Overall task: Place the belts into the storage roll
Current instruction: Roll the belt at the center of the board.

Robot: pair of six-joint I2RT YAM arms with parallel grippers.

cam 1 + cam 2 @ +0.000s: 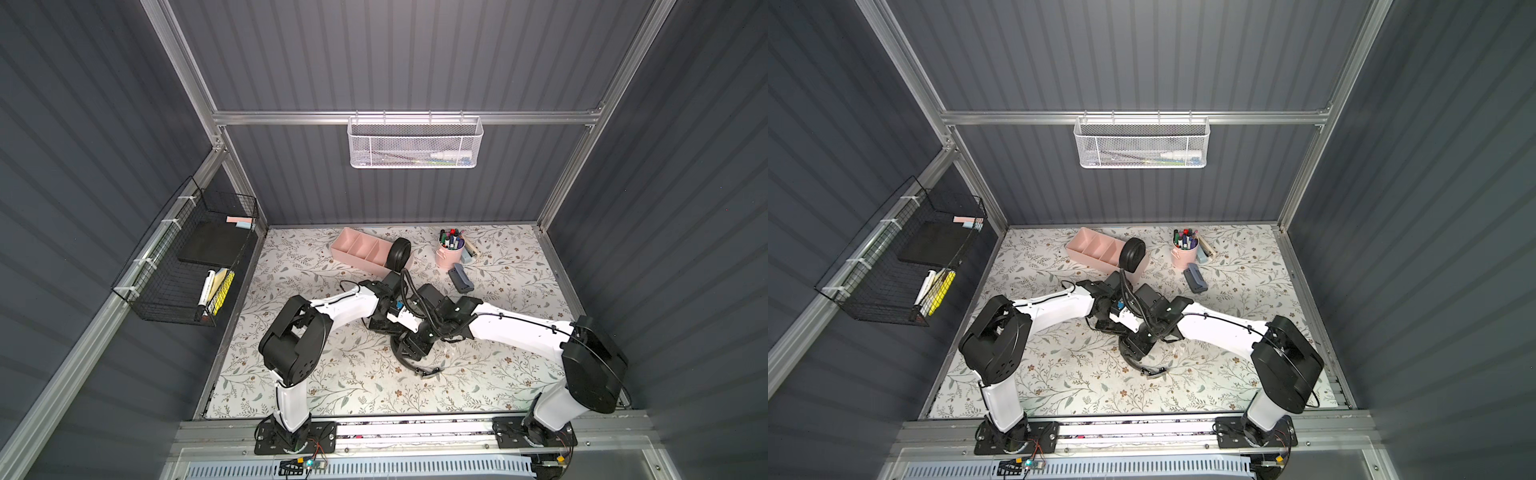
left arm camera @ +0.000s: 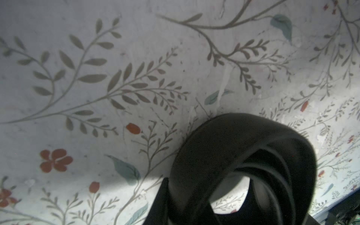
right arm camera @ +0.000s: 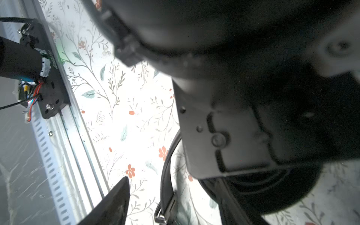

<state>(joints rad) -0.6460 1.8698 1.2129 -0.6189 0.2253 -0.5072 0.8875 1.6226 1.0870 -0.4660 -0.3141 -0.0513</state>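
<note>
The storage roll (image 1: 353,258) (image 1: 1088,255), a long pale pink tray, lies at the back of the table. One belt (image 1: 399,253) (image 1: 1132,254), rolled into a coil, stands on edge in its right-end compartment. Both arms meet over a second belt (image 1: 428,371) (image 1: 1154,372) at mid-table, whose buckle end trails toward the front. In the left wrist view my left gripper (image 2: 206,187) is shut on the wall of this belt's coil (image 2: 243,140). In the right wrist view my right gripper (image 3: 173,181) is open, with the buckle strap (image 3: 167,194) lying loose between its fingers (image 3: 115,202).
A pink cup of markers (image 1: 449,253) and a grey-blue block (image 1: 461,279) sit right of the tray. A black wire basket (image 1: 187,266) hangs on the left wall and a white mesh basket (image 1: 415,143) on the back wall. The arm bases stand on the front rail (image 1: 415,428).
</note>
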